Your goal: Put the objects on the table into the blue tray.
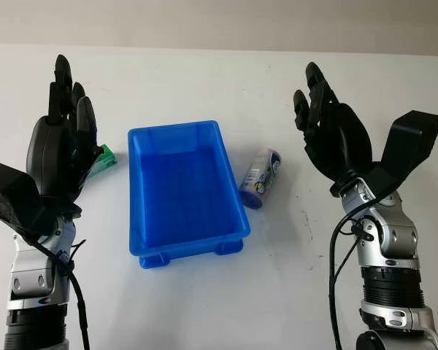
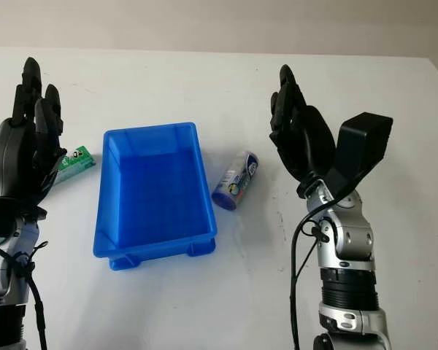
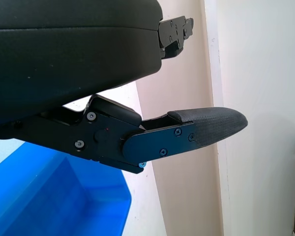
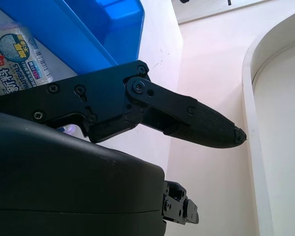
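Observation:
A blue tray [image 1: 147, 138] sits empty in the middle of the white table. Just right of it lies a purple and white cylindrical packet [image 1: 260, 179] on its side; the right wrist view shows the packet [image 4: 17, 54] beside the tray wall [image 4: 83, 29]. A small green packet [image 2: 74, 162] lies left of the tray, partly hidden behind my left hand [image 1: 66, 131]. My left hand is raised above the table at the left, open and holding nothing. My right hand [image 1: 328, 124] is raised to the right of the purple packet, open and empty.
The white table [image 1: 219, 80] stretches far behind the tray, and its far edge meets a pale wall. Bare tabletop lies in front of the tray between my two forearms.

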